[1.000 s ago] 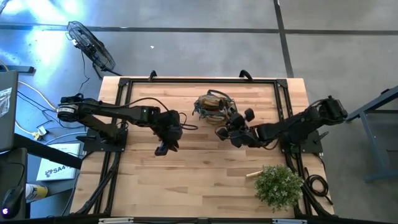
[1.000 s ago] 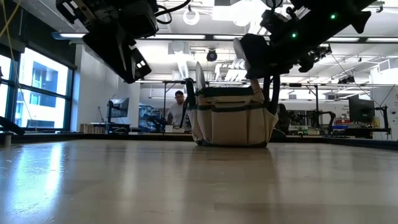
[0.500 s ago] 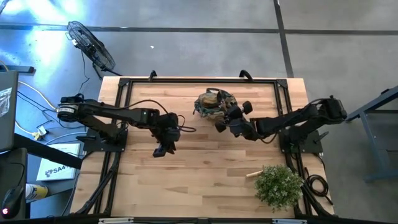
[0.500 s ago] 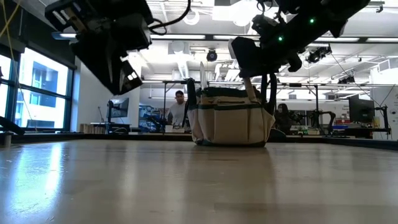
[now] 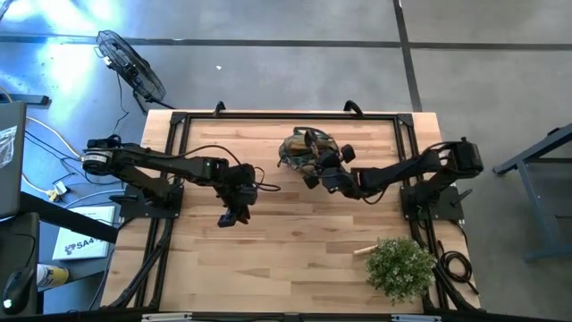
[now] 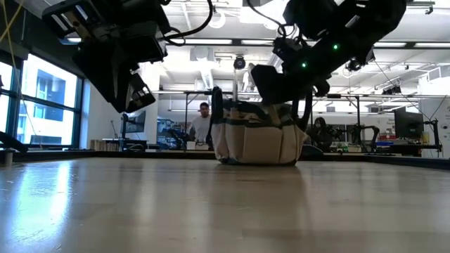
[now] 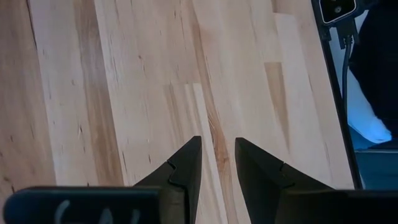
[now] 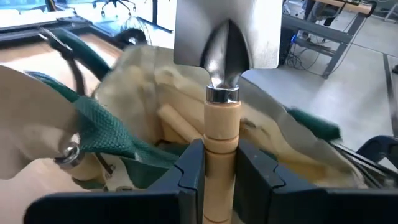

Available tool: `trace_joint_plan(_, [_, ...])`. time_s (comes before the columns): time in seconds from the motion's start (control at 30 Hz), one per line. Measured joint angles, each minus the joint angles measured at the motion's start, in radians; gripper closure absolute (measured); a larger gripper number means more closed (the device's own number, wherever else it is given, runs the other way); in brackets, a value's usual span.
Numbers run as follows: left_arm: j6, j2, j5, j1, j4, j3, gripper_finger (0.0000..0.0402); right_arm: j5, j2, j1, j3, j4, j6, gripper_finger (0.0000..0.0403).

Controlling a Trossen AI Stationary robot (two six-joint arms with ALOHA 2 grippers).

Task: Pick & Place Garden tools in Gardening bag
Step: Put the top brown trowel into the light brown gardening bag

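A trowel is gripped in the right hand, its two dark fingers closed on the pale wooden handle just below the metal collar, with the blade pointing away from the wrist and poised over the open mouth of the gardening bag. The tool is judged stiff and fairly light, with most of its weight in the steel blade; the turned wood looks smooth and could twist between the pads, so a hold close to the collar, as seen here, is judged the steadier one. The bag is soft fabric, olive-tan with dark green trim, its rim sagging and folded, so it is likely to give way or shift if pushed by the blade. Another pale wooden handle is seen already lying inside. In the high view the bag is placed toward the far edge of the worktop, with the right hand right at its near rim. The left hand is held above bare wood nearer the middle, empty, its fingers parted only narrowly. The worktop is pale jointed planks, smooth and faintly glossy in the low view, so the bag could slide. A bushy green plant stands at the near right corner. Beyond, an open workshop with desks is seen, and a person stands behind the bag.
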Motion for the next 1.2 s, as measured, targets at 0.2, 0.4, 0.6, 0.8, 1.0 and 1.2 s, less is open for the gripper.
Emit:
trace_joint_plan(0.2, [0.0, 0.0, 0.003, 0.0, -0.001, 0.0, 0.0309, 0.022, -0.013, 0.009, -0.001, -0.021, -0.023, 0.0351])
trace_joint_plan(0.4, [0.001, 0.0, 0.003, 0.0, -0.001, 0.0, 0.0309, 0.041, -0.017, 0.012, -0.001, -0.019, -0.039, 0.0351])
trace_joint_plan(0.6, [0.002, 0.0, 0.002, 0.0, -0.001, 0.0, 0.0309, 0.049, -0.017, 0.012, -0.002, -0.018, -0.05, 0.0351])
trace_joint_plan(0.8, [0.001, 0.0, 0.002, 0.0, -0.002, 0.0, 0.0309, 0.096, -0.034, 0.018, -0.003, -0.031, -0.092, 0.0351])
trace_joint_plan(1.0, [0.001, 0.0, 0.002, 0.0, -0.005, 0.0, 0.0309, 0.13, -0.094, 0.023, -0.003, -0.162, -0.022, 0.0351])
trace_joint_plan(1.2, [0.004, 0.0, 0.002, 0.0, -0.002, 0.0, 0.0309, 0.123, -0.11, 0.028, -0.003, -0.259, 0.079, 0.0351])
